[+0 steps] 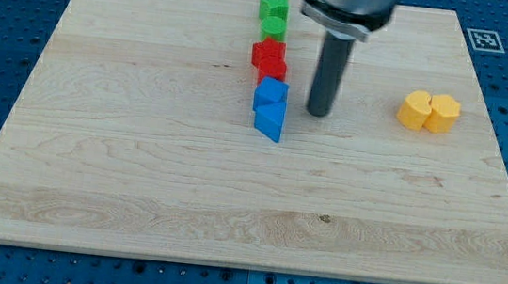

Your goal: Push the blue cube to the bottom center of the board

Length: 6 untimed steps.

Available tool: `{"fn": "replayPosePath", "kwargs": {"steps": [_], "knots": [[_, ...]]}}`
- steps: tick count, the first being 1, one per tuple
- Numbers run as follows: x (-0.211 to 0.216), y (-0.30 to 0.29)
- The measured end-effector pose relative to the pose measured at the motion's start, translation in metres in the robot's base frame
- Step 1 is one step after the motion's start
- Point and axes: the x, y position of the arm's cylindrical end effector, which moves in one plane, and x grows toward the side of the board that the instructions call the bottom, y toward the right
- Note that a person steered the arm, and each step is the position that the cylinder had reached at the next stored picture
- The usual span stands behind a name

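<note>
The blue cube [271, 92] sits near the middle of the board, in the upper half. A blue triangular block [270, 120] touches it just below. My tip [318, 113] rests on the board right of the blue cube, a small gap apart. The dark rod rises from it to the arm's grey end at the view's top.
A red block [269, 59] touches the blue cube from above. Two green blocks [273, 14] lie above the red one at the board's top edge. Two yellow blocks [430, 112] sit side by side at the right. The wooden board [138, 168] lies on a blue perforated table.
</note>
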Motion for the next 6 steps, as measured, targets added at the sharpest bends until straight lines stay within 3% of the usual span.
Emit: {"fn": "replayPosePath", "kwargs": {"steps": [2, 4, 5, 6], "knots": [[-0.006, -0.091], [-0.044, -0.120], [-0.046, -0.168], [-0.033, -0.180]]}}
